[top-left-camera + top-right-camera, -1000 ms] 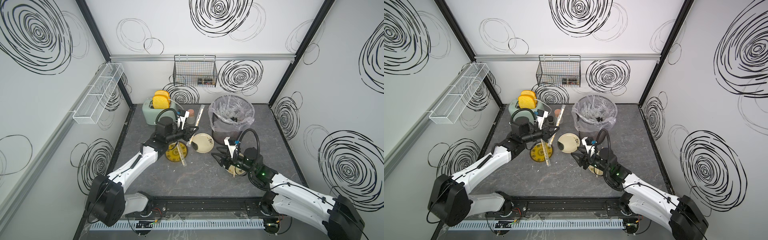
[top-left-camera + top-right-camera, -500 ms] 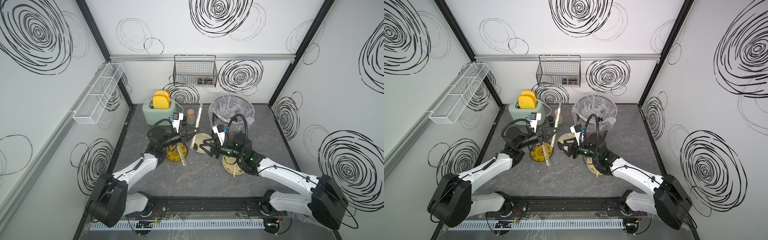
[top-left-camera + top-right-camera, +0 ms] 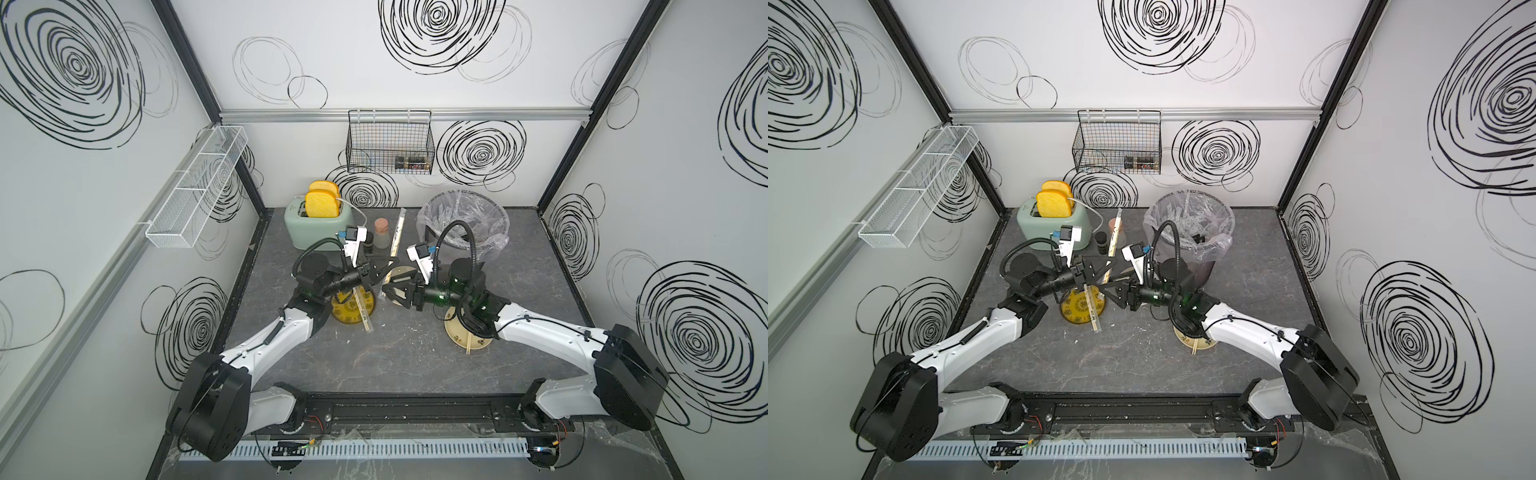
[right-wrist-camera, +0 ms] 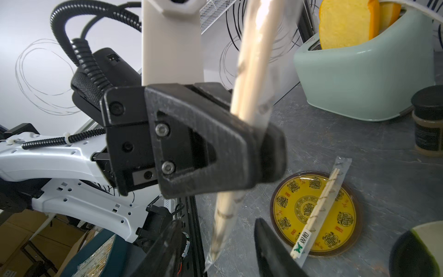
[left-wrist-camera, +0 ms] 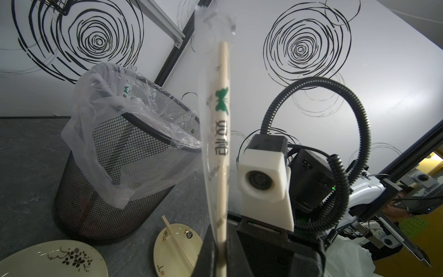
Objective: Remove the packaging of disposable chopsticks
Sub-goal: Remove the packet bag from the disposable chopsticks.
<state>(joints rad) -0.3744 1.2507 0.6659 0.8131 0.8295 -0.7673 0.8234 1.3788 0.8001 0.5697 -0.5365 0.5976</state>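
My left gripper point(image 3: 383, 268) is shut on a pair of disposable chopsticks point(image 5: 223, 144) still inside its clear packaging point(image 5: 206, 72). The pair stands steeply tilted above the table. In the right wrist view the left gripper point(image 4: 262, 144) pinches the pair near its lower third. My right gripper point(image 4: 218, 251) is open, its fingers on either side of the sleeve's bottom tip without touching it. A second wrapped pair point(image 3: 362, 307) lies across a yellow plate point(image 3: 347, 320). Bare chopsticks point(image 5: 176, 239) lie on a beige plate point(image 3: 455, 338).
A mesh bin point(image 3: 498, 224) with a clear liner stands at the back right. A mint toaster point(image 3: 316, 228) and small jars point(image 3: 380, 237) are at the back. A cream floral plate point(image 5: 48, 259) lies near the bin. A wire basket point(image 3: 390, 141) hangs on the back wall.
My right arm has swung left from the beige plate to the held pair, and its jaws have narrowed a little. My left arm has raised and turned the wrapped pair a little.
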